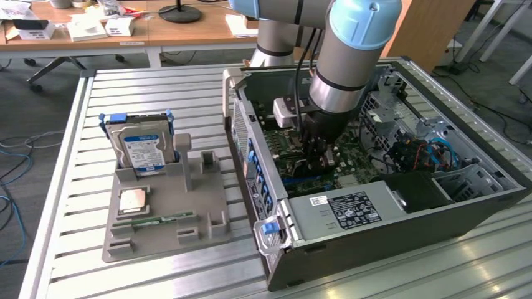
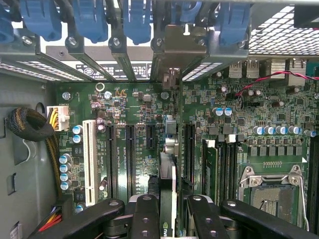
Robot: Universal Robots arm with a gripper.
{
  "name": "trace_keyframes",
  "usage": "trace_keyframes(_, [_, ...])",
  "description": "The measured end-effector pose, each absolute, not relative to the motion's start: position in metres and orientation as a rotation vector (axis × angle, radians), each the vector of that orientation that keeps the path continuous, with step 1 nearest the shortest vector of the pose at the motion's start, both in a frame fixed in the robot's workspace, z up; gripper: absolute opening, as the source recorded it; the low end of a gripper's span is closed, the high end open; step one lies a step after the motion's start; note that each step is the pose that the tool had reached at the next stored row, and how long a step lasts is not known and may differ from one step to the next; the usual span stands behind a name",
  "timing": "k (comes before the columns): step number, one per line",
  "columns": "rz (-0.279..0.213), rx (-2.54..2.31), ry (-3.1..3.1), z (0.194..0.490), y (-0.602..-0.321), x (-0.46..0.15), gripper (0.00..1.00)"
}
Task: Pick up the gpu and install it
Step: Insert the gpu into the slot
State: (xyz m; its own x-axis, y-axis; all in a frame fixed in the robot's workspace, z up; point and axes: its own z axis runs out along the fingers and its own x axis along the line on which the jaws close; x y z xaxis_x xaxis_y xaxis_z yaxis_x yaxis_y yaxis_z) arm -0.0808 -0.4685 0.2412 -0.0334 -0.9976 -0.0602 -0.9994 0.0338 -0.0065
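The slatted metal table (image 1: 149,87) carries a grey parts holder (image 1: 171,196) and an open computer case (image 1: 399,249).

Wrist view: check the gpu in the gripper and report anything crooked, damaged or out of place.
Nothing stands out. The gpu stands edge-on in the gripper, parallel to the motherboard slots, its pale bracket at the rear openings. No bend or damage shows. Whether it is seated cannot be told.

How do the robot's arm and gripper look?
The arm is a silver-grey tube with light blue joint caps; a black cable runs along it. A pale box sits at the wrist. The gripper is black, with jointed fingers.
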Motion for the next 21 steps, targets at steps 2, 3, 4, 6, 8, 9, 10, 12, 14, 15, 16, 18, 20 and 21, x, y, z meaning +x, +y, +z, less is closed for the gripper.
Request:
trace_keyframes(2, [0.058, -2.150, 2.224, 0.2412, -0.4685, -0.0808, 0.26])
trace_keyframes(3, [0.058, -2.150, 2.224, 0.2412, -0.4685, -0.0808, 0.26])
trace_keyframes(4, [0.058, -2.150, 2.224, 0.2412, -0.4685, -0.0808, 0.26])
trace_keyframes(6, [0.057, -2.150, 2.224, 0.2412, -0.4685, -0.0808, 0.26])
trace_keyframes(8, [0.057, -2.150, 2.224, 0.2412, -0.4685, -0.0807, 0.26])
trace_keyframes(9, [0.057, -2.150, 2.224, 0.2412, -0.4685, -0.0808, 0.26])
trace_keyframes(10, [0.058, -2.150, 2.224, 0.2412, -0.4685, -0.0808, 0.26])
trace_keyframes(12, [0.058, -2.150, 2.224, 0.2412, -0.4685, -0.0808, 0.26])
trace_keyframes(14, [0.058, -2.150, 2.224, 0.2412, -0.4685, -0.0807, 0.26])
trace_keyframes(15, [0.058, -2.150, 2.224, 0.2412, -0.4685, -0.0808, 0.26])
trace_keyframes(16, [0.058, -2.150, 2.224, 0.2412, -0.4685, -0.0808, 0.26])
trace_keyframes(18, [0.058, -2.149, 2.224, 0.2409, -0.4684, -0.0809, 0.27])
trace_keyframes(20, [0.058, -2.150, 2.224, 0.2411, -0.4685, -0.0808, 0.33])
trace_keyframes(21, [0.058, -2.150, 2.224, 0.2412, -0.4685, -0.0808, 0.40])
